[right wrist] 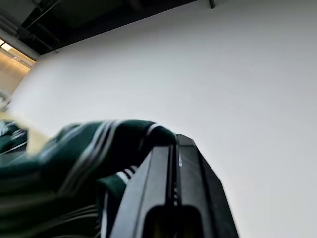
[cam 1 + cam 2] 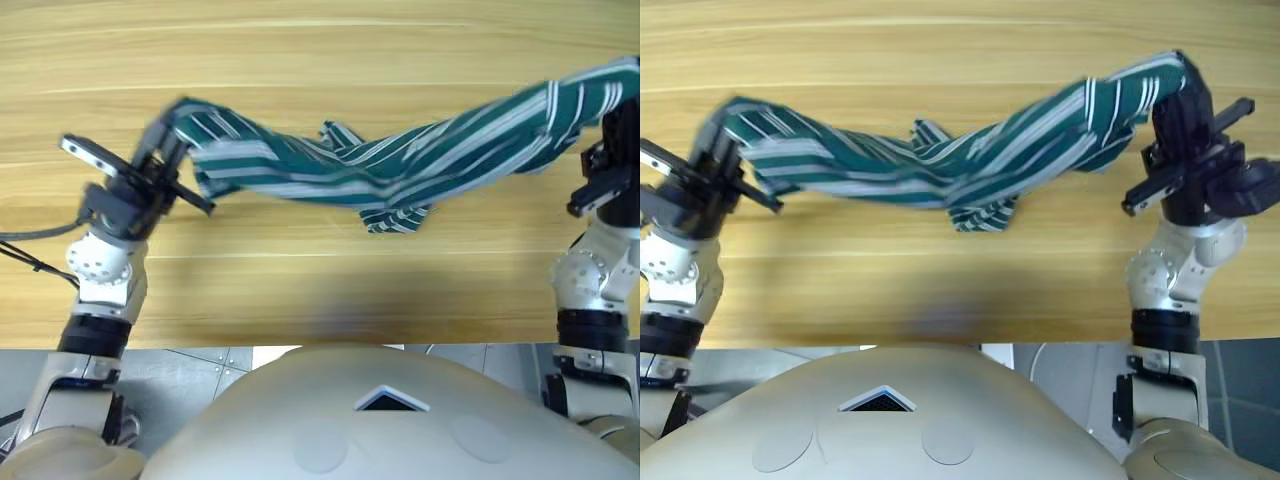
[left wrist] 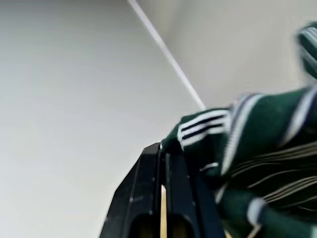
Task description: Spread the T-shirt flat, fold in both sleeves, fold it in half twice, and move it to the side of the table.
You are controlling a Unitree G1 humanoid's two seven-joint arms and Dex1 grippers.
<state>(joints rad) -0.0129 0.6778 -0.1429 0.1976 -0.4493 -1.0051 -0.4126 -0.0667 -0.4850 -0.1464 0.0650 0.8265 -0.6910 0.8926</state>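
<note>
A green T-shirt (image 2: pixel 400 165) with white stripes hangs stretched above the wooden table (image 2: pixel 320 50), sagging in the middle. My left gripper (image 2: pixel 168 135) is shut on its left end, raised over the table's left side. My right gripper (image 2: pixel 1175 95) is shut on its right end, raised higher over the right side. In the left wrist view the black fingers (image 3: pixel 163 173) pinch the striped cloth (image 3: pixel 257 148) against a pale wall. In the right wrist view the fingers (image 1: pixel 173 163) clamp a fold of the T-shirt (image 1: pixel 89 148).
Bare wood lies behind and in front of the hanging shirt (image 2: pixel 940 170). The table's front edge (image 2: pixel 320 345) runs just before my body, with grey floor tiles (image 2: pixel 190 365) below it.
</note>
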